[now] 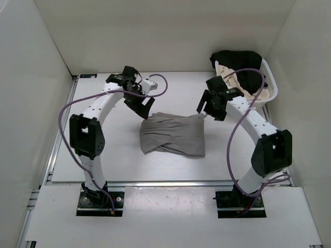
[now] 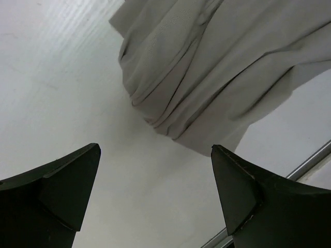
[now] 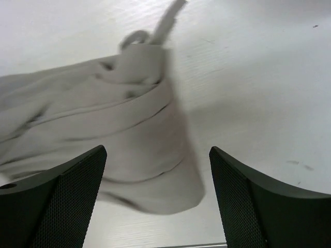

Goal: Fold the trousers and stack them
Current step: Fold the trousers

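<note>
The taupe-grey trousers (image 1: 173,134) lie folded in a rumpled block at the middle of the white table. They also show in the left wrist view (image 2: 217,67) and in the right wrist view (image 3: 103,134), where a drawstring loop lies at their far corner. My left gripper (image 1: 145,107) is open and empty, just above the trousers' far left corner; its fingers (image 2: 62,186) frame bare table. My right gripper (image 1: 202,112) is open and empty over the far right corner, its fingers (image 3: 248,196) astride the folded edge.
A white laundry basket (image 1: 271,82) stands at the back right corner, holding a black garment (image 1: 238,58) and a beige-cream garment (image 1: 256,94). White walls enclose the table on three sides. A metal rail (image 2: 310,160) runs along the table edge.
</note>
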`<move>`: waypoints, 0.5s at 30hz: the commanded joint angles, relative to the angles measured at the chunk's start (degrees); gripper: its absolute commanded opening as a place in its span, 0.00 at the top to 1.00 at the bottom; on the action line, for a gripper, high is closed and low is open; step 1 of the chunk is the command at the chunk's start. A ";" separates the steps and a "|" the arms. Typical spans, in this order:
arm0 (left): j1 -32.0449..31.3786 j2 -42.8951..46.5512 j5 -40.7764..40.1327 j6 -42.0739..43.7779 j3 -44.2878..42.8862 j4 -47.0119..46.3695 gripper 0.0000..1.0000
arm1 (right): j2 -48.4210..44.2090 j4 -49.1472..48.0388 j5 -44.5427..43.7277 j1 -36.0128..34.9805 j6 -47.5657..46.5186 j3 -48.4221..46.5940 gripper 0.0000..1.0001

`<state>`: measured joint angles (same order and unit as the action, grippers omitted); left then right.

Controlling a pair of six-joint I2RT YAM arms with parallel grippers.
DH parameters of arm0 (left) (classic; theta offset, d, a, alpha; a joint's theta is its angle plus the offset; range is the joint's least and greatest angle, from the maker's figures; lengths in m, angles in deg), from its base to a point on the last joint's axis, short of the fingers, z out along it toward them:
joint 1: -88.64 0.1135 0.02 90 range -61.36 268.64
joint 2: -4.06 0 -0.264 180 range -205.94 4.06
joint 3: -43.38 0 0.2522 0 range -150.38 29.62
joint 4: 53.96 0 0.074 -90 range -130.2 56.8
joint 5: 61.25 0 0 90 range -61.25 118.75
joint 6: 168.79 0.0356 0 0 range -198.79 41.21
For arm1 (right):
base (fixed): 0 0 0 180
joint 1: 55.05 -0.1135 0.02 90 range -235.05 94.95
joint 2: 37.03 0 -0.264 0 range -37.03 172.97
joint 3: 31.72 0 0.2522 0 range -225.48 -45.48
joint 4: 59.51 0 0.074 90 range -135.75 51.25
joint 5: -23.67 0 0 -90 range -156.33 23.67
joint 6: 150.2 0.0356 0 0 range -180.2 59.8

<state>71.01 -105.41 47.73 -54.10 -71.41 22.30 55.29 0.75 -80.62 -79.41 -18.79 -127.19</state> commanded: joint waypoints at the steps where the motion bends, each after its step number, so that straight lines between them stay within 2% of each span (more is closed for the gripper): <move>1: 1.46 -6.79 -2.10 0.71 -3.10 0.00 0.00 | 4.62 -5.09 12.42 4.04 -11.78 3.40 0.14; 5: 0.93 -12.95 -2.11 2.29 -5.75 -0.01 0.00 | 8.15 -9.92 20.60 7.22 -14.43 3.40 0.14; 9: 0.31 -13.58 -2.11 2.48 -2.15 -6.15 0.00 | 9.90 -13.71 23.07 7.83 -14.43 3.15 0.14; 10: 0.31 -13.58 -0.63 2.47 -1.45 -7.29 0.00 | 12.69 -13.72 23.94 8.53 -14.43 2.27 0.14; 13: 0.31 -14.28 1.06 2.47 -0.84 -9.67 0.00 | 19.47 -12.49 26.84 9.15 -15.56 -2.83 0.22; 14: -0.30 -15.67 1.06 2.99 -0.05 -9.68 0.01 | 20.70 -11.96 26.85 9.15 -15.57 -4.14 0.32; 15: -0.30 -15.69 1.06 3.00 -0.04 -9.68 0.07 | 21.50 -11.35 26.85 9.85 -15.57 -4.16 0.36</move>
<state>71.52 -122.59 46.44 -52.18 -72.59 15.72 73.47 -10.46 -57.60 -71.00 -32.52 -129.05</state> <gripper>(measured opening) 0.953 0.674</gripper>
